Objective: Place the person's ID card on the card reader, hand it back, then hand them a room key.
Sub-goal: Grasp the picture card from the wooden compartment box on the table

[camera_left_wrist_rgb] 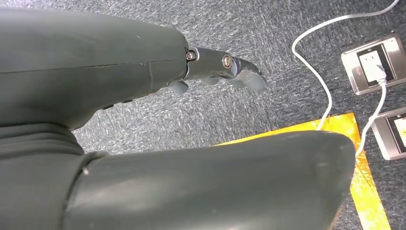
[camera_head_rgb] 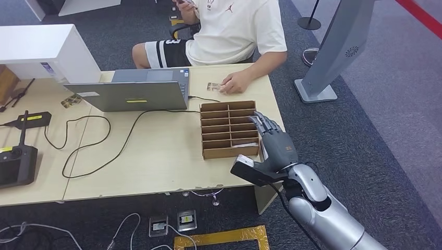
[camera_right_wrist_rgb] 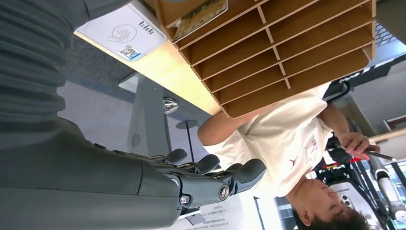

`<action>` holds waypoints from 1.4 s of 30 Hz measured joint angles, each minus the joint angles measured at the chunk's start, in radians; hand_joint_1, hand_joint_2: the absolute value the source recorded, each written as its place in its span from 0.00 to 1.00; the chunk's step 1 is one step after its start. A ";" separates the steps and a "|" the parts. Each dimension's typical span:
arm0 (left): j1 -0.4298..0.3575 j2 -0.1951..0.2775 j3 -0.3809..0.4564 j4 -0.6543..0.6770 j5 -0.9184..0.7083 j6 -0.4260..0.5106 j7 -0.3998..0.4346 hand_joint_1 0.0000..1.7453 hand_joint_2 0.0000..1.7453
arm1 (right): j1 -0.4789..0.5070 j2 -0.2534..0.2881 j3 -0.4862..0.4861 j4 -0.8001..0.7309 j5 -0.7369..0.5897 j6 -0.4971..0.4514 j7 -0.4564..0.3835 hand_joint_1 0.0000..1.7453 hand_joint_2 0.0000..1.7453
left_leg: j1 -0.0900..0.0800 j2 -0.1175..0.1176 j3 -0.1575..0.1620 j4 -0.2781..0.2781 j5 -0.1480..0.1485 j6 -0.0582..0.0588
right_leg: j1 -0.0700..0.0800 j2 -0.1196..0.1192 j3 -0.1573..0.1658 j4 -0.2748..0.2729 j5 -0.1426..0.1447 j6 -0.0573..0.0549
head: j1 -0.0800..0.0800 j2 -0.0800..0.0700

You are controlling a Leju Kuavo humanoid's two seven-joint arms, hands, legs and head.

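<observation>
Head view: right robot hand [camera_head_rgb: 272,139] hovers at the right edge of the brown cardboard divided organizer tray [camera_head_rgb: 229,129] on the light wooden surface [camera_head_rgb: 156,156], fingers extended and apart, grasping nothing. Small ID card [camera_head_rgb: 213,86] lies flat on the surface, under the seated person's hand [camera_head_rgb: 235,82], beside the grey laptop [camera_head_rgb: 136,89]. Left robot hand [camera_left_wrist_rgb: 225,69] hangs over grey carpet, released, holding nothing.

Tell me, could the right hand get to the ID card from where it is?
Probably yes. The right hand hangs open beside the divider box, holding nothing; the ID card lies beyond, under the person's hand.
</observation>
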 joint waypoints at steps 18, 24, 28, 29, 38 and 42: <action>-0.002 -0.006 0.000 0.000 0.017 0.000 0.002 0.00 0.00 | -0.075 0.031 0.049 0.145 0.058 0.052 -0.005 0.00 1.00 | 0.000 0.000 0.000 0.000 0.000 0.000 | 0.000 -0.001 0.000 0.000 0.000 0.000 | 0.000 0.000; -0.002 -0.010 0.000 0.000 0.023 0.000 0.003 0.00 0.00 | -0.093 0.045 0.054 0.186 0.066 0.062 -0.002 0.00 1.00 | 0.000 0.000 0.000 0.000 0.000 0.000 | 0.000 -0.001 0.000 0.000 0.000 0.000 | 0.000 0.000; -0.002 -0.011 -0.001 0.000 0.023 0.000 0.004 0.00 0.00 | -0.103 0.057 0.063 0.214 0.070 0.060 -0.008 0.00 1.00 | 0.000 0.000 0.000 0.000 0.000 0.000 | 0.000 -0.001 0.000 0.000 0.000 0.000 | 0.000 0.000; -0.002 -0.011 -0.001 0.000 0.023 0.000 0.006 0.00 0.00 | -0.106 0.062 0.064 0.223 0.071 0.060 -0.009 0.00 1.00 | 0.000 0.000 0.000 0.000 0.000 0.000 | 0.000 -0.001 0.000 0.000 0.000 0.000 | 0.000 0.000; -0.016 0.011 -0.017 0.000 0.005 0.000 0.060 0.00 0.00 | -0.148 0.105 0.069 0.305 0.075 0.053 -0.028 0.00 1.00 | 0.000 0.000 0.000 0.000 0.000 0.000 | 0.000 -0.001 0.000 0.000 0.000 0.000 | 0.000 0.000; -0.019 0.020 -0.023 0.000 0.005 0.000 0.062 0.00 0.00 | -0.155 0.116 0.071 0.326 0.075 0.053 -0.030 0.00 1.00 | 0.000 0.000 0.000 0.000 0.000 0.000 | 0.000 0.000 0.000 0.000 0.000 0.000 | 0.000 0.000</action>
